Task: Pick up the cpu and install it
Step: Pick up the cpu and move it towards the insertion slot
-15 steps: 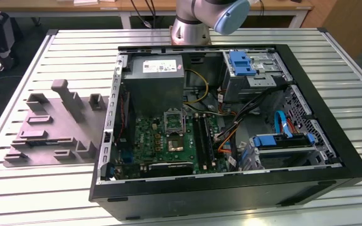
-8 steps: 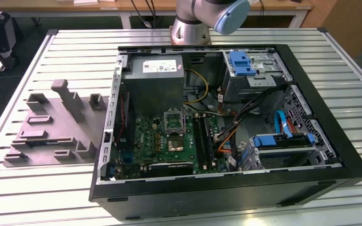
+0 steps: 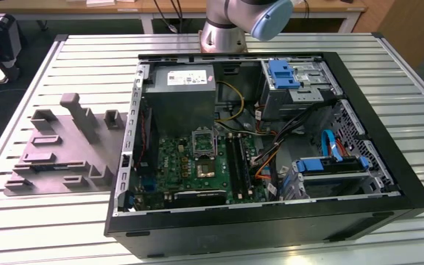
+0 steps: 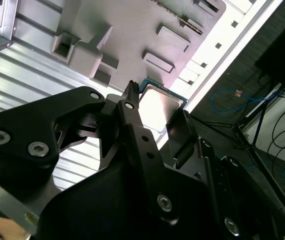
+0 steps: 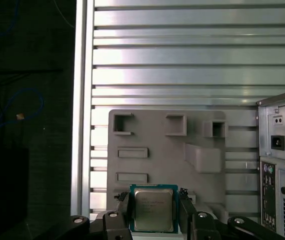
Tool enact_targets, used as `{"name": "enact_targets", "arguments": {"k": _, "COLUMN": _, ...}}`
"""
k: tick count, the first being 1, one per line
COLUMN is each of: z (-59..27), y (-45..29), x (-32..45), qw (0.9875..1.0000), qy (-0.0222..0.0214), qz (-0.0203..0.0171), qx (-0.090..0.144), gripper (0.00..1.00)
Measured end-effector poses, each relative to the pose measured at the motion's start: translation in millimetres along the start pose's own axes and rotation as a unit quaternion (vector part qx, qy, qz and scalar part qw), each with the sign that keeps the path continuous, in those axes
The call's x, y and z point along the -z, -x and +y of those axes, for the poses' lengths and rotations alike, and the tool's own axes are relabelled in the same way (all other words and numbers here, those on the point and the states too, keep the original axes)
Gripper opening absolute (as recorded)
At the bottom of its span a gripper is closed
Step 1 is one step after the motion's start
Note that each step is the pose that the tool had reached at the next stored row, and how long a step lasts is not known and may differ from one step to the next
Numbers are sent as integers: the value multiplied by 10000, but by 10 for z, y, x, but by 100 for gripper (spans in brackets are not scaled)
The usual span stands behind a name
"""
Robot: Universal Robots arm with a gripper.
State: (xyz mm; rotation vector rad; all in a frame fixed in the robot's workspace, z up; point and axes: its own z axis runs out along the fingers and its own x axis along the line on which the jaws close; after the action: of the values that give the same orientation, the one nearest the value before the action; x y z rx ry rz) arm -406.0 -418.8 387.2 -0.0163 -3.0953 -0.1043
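Observation:
The cpu, a small square chip with a silvery top and a thin green rim, sits between the two black fingers of my gripper, which is shut on its opposite edges. In the second wrist view the cpu shows the same way in my gripper, one fingertip against its side. It hangs above a grey moulded fixture plate. In the exterior view the motherboard lies inside the open computer case, its socket uncovered and the hinged frame raised.
The grey fixture plate lies on the slatted metal table, at the exterior view's left of the case. The case's rear panel stands beside the plate. Drive bays, cables and a grey power supply crowd the case. The arm's base stands behind it.

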Motion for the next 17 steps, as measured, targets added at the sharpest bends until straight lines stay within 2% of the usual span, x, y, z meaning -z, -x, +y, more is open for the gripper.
{"name": "enact_targets", "arguments": {"k": 17, "z": 0, "y": 49, "x": -2, "qw": 10000, "qy": 1, "qz": 0, "qx": 0, "gripper": 47}}
